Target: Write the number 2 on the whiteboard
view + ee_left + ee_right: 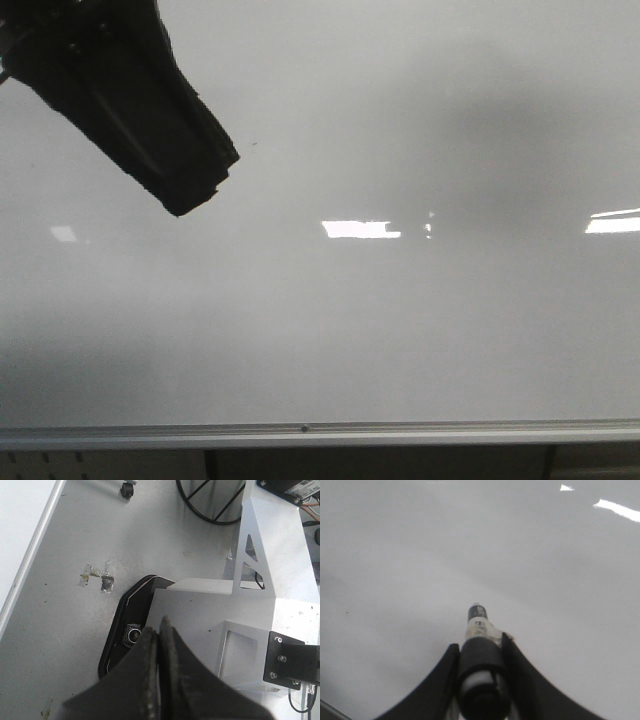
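The whiteboard (400,330) fills the front view, glossy, with bright light reflections and a silver rail (300,435) along its lower edge. No stroke of the number 2 shows on it in any view. My left gripper (190,200) reaches in from the upper left as a black shape. In the right wrist view my right gripper (480,642) is shut on a marker (477,617) whose tip points at the bare board (545,570). My left gripper (160,625) is shut with nothing in it, pointing down at the floor beside the robot's base.
A tiny dark speck (253,143) marks the board near the left gripper. In the left wrist view I see the grey floor with tape scraps (97,577), a caster wheel (128,489), the metal robot frame (270,555) and the board's edge (20,510).
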Motion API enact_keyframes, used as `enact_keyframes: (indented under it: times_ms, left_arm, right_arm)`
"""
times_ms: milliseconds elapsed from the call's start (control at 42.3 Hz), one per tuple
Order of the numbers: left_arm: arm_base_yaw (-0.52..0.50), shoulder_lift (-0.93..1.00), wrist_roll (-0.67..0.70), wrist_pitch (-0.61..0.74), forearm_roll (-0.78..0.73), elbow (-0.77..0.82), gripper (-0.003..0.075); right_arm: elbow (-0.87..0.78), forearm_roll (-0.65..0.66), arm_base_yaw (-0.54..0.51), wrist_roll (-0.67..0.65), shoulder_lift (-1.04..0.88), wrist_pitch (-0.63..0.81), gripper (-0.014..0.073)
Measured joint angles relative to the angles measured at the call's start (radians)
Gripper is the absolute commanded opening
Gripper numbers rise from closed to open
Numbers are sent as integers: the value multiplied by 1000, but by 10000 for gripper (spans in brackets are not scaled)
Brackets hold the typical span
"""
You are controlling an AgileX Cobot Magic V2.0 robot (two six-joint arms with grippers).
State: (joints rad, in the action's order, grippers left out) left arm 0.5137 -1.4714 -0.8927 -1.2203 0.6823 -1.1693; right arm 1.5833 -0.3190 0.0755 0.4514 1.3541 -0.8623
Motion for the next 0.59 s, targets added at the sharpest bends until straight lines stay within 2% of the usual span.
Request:
enact_keyframes:
  times_ms: [591]
  left_arm:
    - [0, 0, 0, 0, 0, 0, -20]
  right_arm:
    - [0, 29, 0, 34, 115, 149, -106]
